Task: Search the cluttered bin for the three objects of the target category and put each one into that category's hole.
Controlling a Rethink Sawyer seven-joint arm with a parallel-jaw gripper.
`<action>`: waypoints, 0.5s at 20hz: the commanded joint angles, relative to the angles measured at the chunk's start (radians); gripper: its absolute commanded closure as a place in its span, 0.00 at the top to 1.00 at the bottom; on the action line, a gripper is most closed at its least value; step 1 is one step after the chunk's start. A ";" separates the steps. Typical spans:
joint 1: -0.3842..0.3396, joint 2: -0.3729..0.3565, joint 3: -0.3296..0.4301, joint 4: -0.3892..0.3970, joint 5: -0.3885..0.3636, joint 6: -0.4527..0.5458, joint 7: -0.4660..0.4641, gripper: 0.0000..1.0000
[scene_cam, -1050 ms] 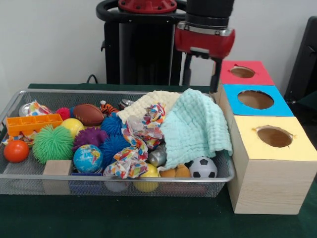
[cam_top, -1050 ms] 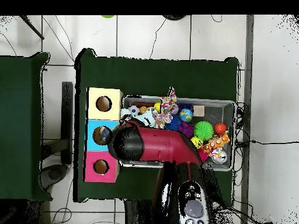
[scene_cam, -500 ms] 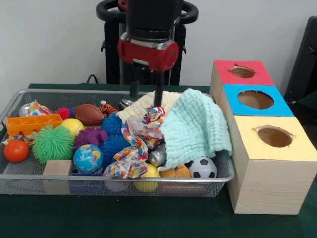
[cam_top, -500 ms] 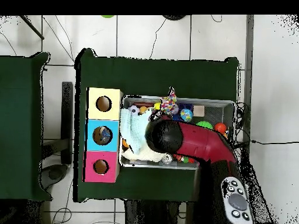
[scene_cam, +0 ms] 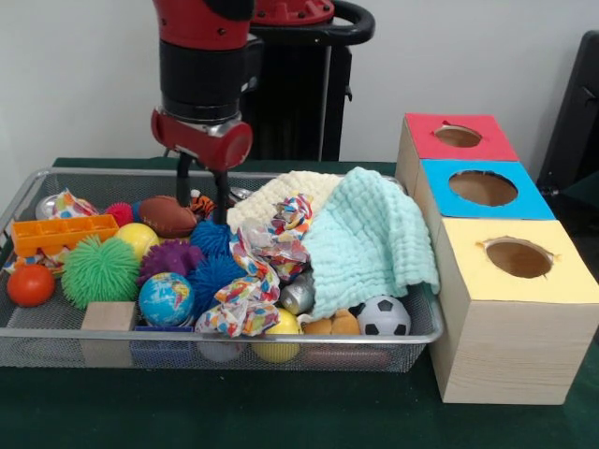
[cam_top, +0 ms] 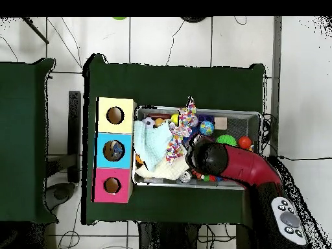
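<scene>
A: Where's the tool now?

B: In the front view it hangs over the wire bin at about ten o'clock from the bin's middle, fingers spread with nothing between them, just above the little brown football and the small striped toy beside it.

A: Which category is it hunting?

B: The task doesn't say. The balls are plentiful: globe ball, soccer ball, green spiky ball, orange ball.

A: Anything delivered?

B: I can't confirm any. At three o'clock of the bin stand the red box, blue box and yellow box; their holes look dark and I can't see inside.

A: So what's left?

B: I'd judge most of it: a pick, a carry, a drop. The mint cloth and cream cloth may hide more.
</scene>
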 commanded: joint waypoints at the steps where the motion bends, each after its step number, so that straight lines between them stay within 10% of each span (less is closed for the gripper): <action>1: -0.066 0.026 0.107 0.106 -0.076 0.043 -0.120 1.00; 10: -0.119 -0.015 0.139 0.244 -0.070 0.065 -0.092 1.00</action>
